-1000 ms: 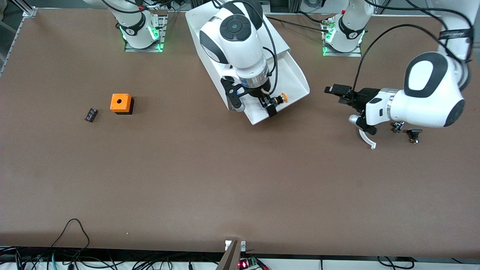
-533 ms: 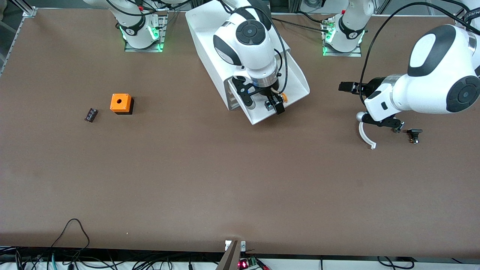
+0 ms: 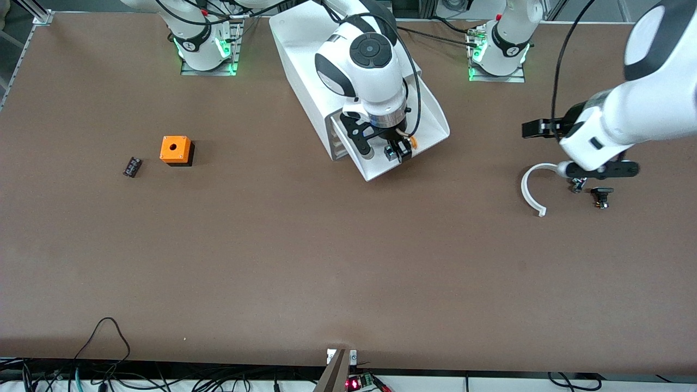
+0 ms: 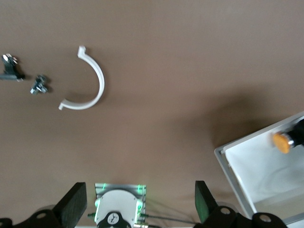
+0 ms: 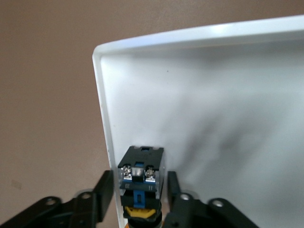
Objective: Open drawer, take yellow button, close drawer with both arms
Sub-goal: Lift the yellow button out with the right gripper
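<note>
The top drawer (image 3: 433, 117) of the white cabinet (image 3: 297, 43) is pulled out. The button (image 3: 412, 141) lies in it near the front corner; its orange cap shows. In the right wrist view the button's (image 5: 141, 183) black and blue body sits between my right gripper's (image 5: 140, 199) fingers, beside the drawer's wall (image 5: 100, 123). My right gripper (image 3: 398, 148) is low in the drawer, open, straddling the button with small gaps on both sides. My left gripper (image 3: 566, 130) is open wide and empty, up over the table toward the left arm's end. The left wrist view shows the drawer's corner (image 4: 237, 164) and the button's cap (image 4: 282, 142).
An orange cube with a hole (image 3: 176, 149) and a small black ribbed block (image 3: 132, 166) lie toward the right arm's end. A white curved piece (image 3: 531, 190) and small black and metal parts (image 3: 600, 194) lie under the left arm.
My right gripper has moved over the button and come down round it. My left arm has swung up and toward its own end of the table, uncovering the white curved piece.
</note>
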Robot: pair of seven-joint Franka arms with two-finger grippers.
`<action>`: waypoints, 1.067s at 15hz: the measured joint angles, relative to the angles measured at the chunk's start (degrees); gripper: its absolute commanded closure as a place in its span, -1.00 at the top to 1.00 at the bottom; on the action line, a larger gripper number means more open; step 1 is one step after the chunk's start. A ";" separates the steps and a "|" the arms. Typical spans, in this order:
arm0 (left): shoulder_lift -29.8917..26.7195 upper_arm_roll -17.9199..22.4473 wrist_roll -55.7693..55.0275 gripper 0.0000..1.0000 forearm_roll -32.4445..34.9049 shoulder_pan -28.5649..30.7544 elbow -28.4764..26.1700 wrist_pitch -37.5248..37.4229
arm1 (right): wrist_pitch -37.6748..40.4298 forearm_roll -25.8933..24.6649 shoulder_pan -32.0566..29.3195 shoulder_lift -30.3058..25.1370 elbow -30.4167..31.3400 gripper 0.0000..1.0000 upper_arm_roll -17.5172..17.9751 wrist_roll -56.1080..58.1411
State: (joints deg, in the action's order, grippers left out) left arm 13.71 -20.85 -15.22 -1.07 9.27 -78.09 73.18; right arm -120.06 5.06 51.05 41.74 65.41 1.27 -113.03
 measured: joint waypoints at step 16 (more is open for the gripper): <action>1.72 -4.92 -13.05 1.00 1.05 -1.57 -3.23 12.98 | 12.30 0.86 -12.03 -7.49 -1.20 -0.97 -1.30 28.08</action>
State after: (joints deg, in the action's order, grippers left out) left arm 15.43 -25.77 -28.27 -0.01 7.70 -81.33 86.16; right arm -107.76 5.92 39.02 34.25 64.21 -0.03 -84.94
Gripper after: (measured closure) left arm 0.000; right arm 0.665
